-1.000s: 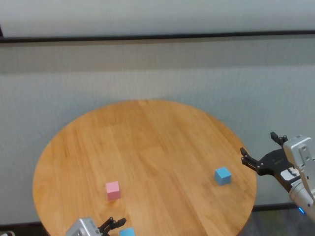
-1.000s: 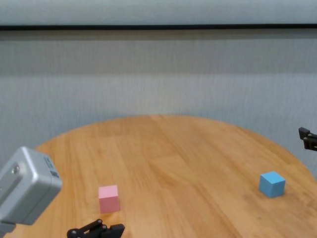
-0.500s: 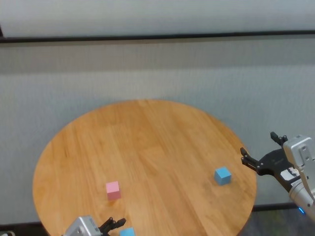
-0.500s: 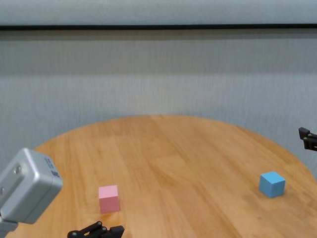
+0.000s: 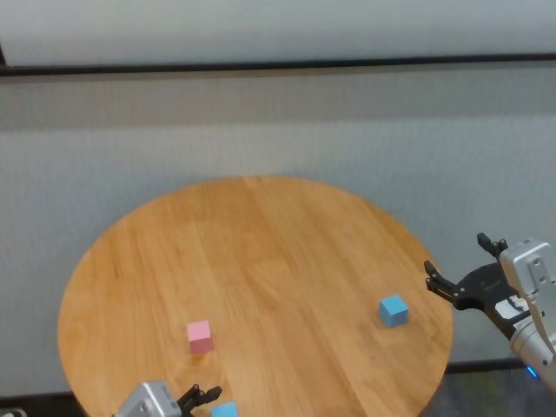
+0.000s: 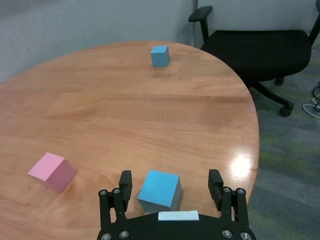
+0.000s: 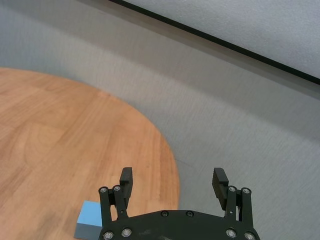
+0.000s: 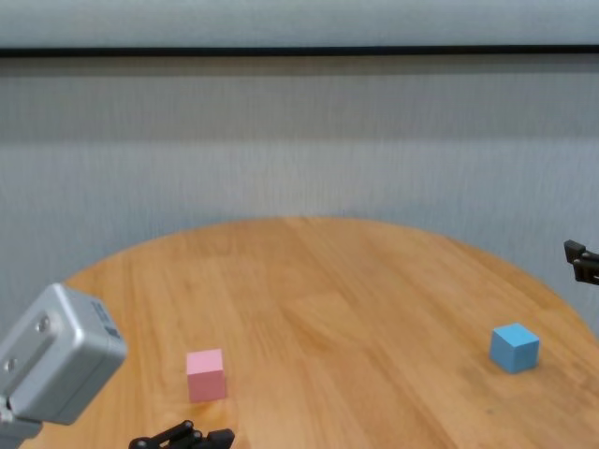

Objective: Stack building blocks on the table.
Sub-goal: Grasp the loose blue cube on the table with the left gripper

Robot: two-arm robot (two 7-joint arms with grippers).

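The round wooden table carries three cubes. The pink cube sits near the front left, also in the chest view and the left wrist view. One light blue cube sits near the right edge, also in the chest view. The other light blue cube sits at the near edge. My left gripper is open, its fingers on either side of this cube without touching it. My right gripper is open and empty, just off the table's right edge, beside the right blue cube.
A grey wall runs behind the table. A black office chair stands beyond the table's right side, with cables on the carpet near it.
My left arm has shifted slightly lower and closer around the near blue cube. The right arm and all three cubes have not moved.
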